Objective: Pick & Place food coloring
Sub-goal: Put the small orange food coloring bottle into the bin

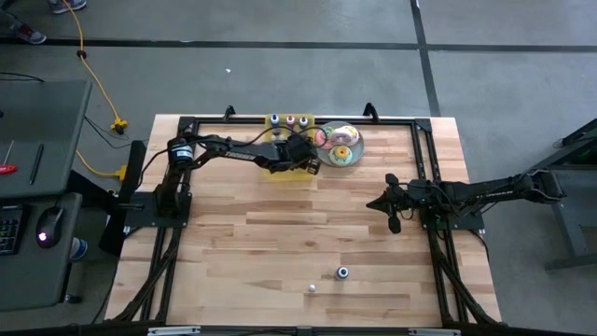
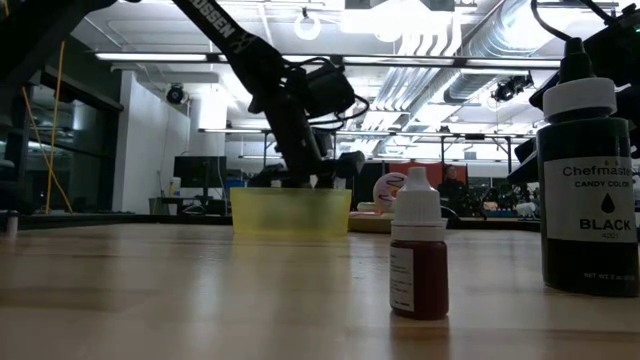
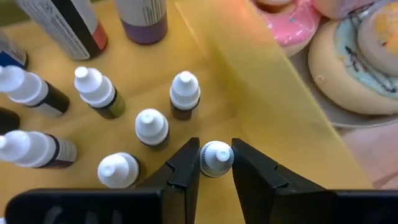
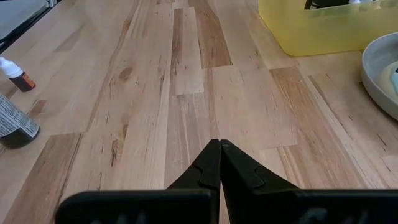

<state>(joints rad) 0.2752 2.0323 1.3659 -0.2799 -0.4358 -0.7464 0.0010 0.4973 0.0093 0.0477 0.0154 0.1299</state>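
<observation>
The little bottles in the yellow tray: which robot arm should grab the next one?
Left. Its tool already straddles a white-capped bottle inside the yellow tray, while the right tool waits shut over bare table, away from the tray.

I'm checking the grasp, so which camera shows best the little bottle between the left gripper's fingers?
The left wrist view: the white-capped bottle sits between the left gripper fingers inside the yellow tray. The high view shows only the arm over the tray; the low view's tray wall hides it; the right wrist view misses it.
</observation>
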